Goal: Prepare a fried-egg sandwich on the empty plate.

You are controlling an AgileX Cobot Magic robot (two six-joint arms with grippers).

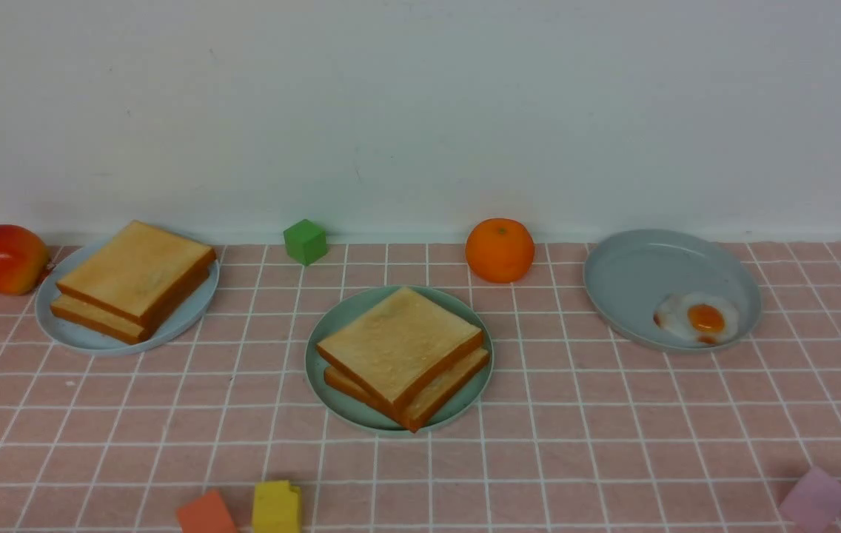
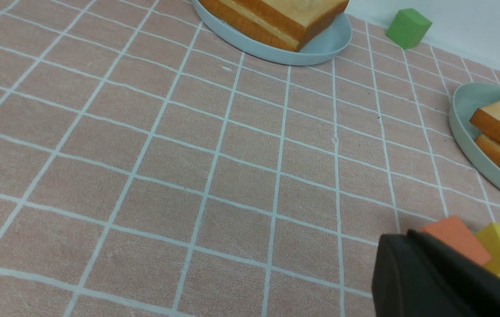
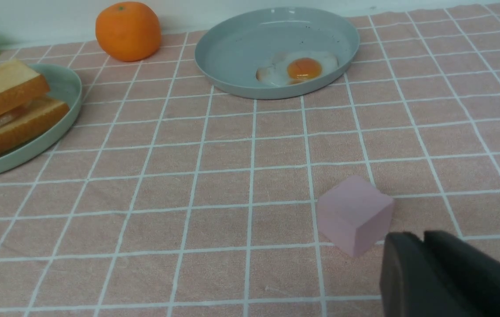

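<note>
The fried-egg sandwich point(image 1: 402, 344) lies on the mint-green plate point(image 1: 311, 363) at the middle of the table, two toast slices stacked. In the right wrist view a strip of egg white shows between the sandwich's point(image 3: 3, 110) slices. Neither arm appears in the front view. My left gripper point(image 2: 408, 235) hovers low over the cloth beside an orange block point(image 2: 452, 235), fingers pressed together, nothing between them. My right gripper point(image 3: 424, 235) hovers just in front of a pink block point(image 3: 353, 213), its fingers together and empty.
A lone fried egg point(image 1: 698, 318) lies in the grey-blue dish point(image 1: 635, 274) at right. Two toast slices point(image 1: 135, 277) sit on a pale blue plate point(image 1: 191, 314) at left. A red fruit point(image 1: 6, 259), green cube point(image 1: 305, 241), orange point(image 1: 499, 249) and yellow block point(image 1: 276, 507) stand around.
</note>
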